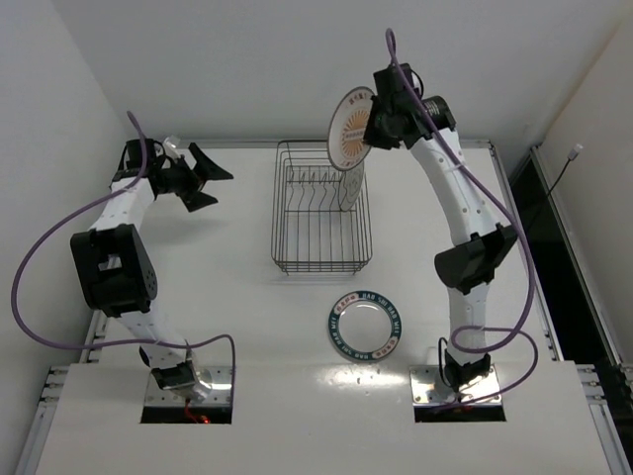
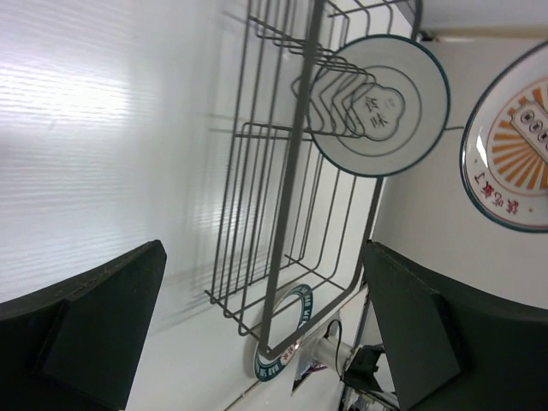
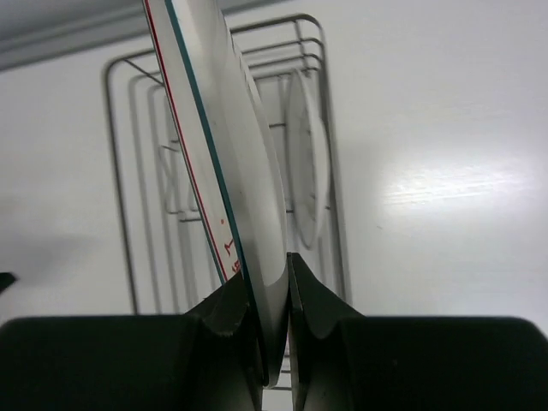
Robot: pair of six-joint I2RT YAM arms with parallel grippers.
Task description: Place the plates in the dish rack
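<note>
My right gripper (image 1: 381,129) is clamped on the rim of the sunburst plate (image 1: 349,131), which stands on edge above the far right end of the dish rack (image 1: 316,239), while my left gripper (image 1: 203,176) hangs wide open at far left; the plate is stiff, probably slick and brittle, so the rim is the place to grip it, squarely.

Upright plate (image 2: 379,107) in dish rack (image 1: 322,267); flat plate (image 1: 366,326) before it
</note>
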